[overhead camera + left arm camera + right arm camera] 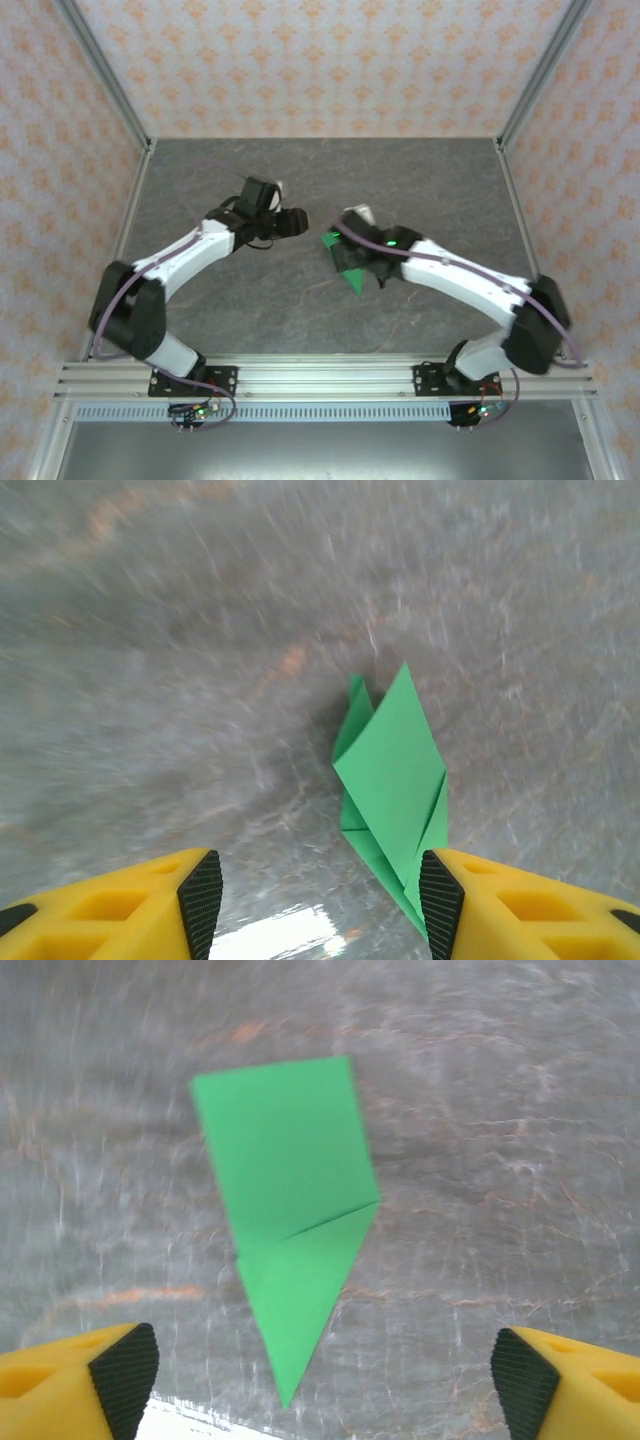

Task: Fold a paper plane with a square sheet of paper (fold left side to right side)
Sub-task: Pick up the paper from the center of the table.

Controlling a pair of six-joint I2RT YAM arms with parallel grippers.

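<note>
The thin bright green folded paper (290, 1210) lies flat on the dark grey stone-look table (430, 170), near the middle and a bit to the right. It is a long kite shape with a wide end and a sharp tip, and one crease runs across it. It looks light and smooth, so it may slide easily. In the top view its long way runs from far left to near right.

The right gripper (325, 1385) hangs right over it. In the right wrist view the sharp tip points back between the two yellow fingers (60, 1380), closer to one black ribbed pad (125, 1375). These fingers are spread wide and hold nothing.

The left gripper (320, 910) is close to the paper, on its far left side. Its fingers are apart too and grip nothing. The paper's tip lies next to one pad (440, 905). The right arm is nearer. I think the next fold needs a finger under the paper's left edge.
</note>
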